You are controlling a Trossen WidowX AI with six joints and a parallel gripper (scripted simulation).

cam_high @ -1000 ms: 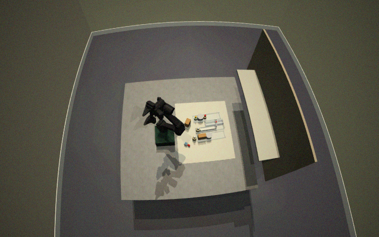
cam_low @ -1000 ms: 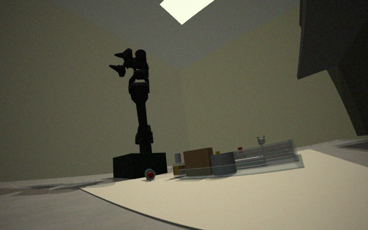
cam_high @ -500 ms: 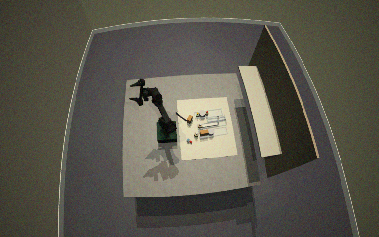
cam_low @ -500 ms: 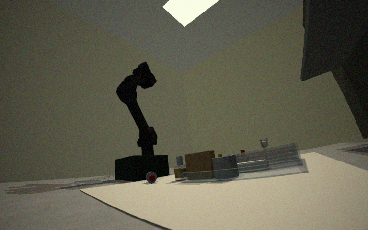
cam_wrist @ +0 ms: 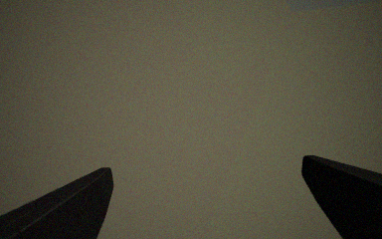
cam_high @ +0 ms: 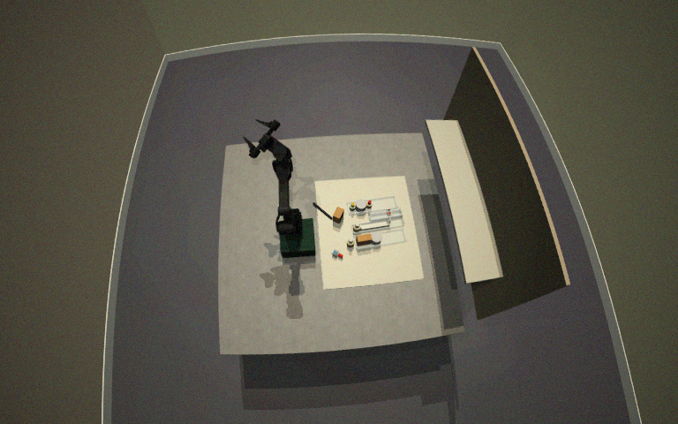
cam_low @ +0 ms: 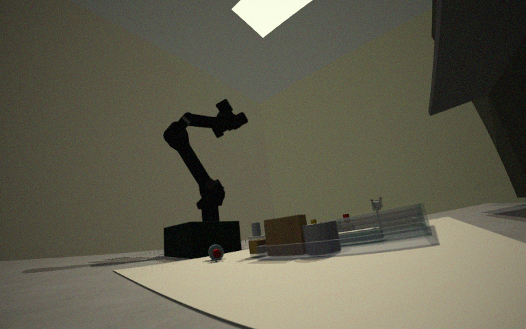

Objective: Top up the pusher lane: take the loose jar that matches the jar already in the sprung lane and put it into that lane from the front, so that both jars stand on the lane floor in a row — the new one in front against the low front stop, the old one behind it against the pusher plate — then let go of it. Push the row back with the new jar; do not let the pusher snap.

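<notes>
My gripper (cam_high: 250, 129) (cam_wrist: 208, 170) is wide open and empty, raised high beyond the table's back-left edge, far from the jars. A small jar with a pale grey cap (cam_high: 357, 227) stands at the left end of the middle lane, by a long pale strip. A similar grey-capped jar (cam_high: 350, 243) stands just left of the nearest clear lane. A teal jar with a red cap (cam_high: 336, 253) (cam_low: 216, 253) lies on its side. A yellow-capped jar (cam_high: 352, 206) and a red-capped jar (cam_high: 369, 203) stand at the back lane. The pusher plate is too small to make out.
An orange-brown block (cam_high: 364, 238) (cam_low: 285, 234) and a grey cylinder (cam_high: 376, 239) (cam_low: 322, 237) sit at the nearest lane. Another grey cylinder (cam_high: 360, 205) stands in the back lane. A brown block (cam_high: 338, 215) and a black stick (cam_high: 322, 210) lie left on the cream mat (cam_high: 370, 269).
</notes>
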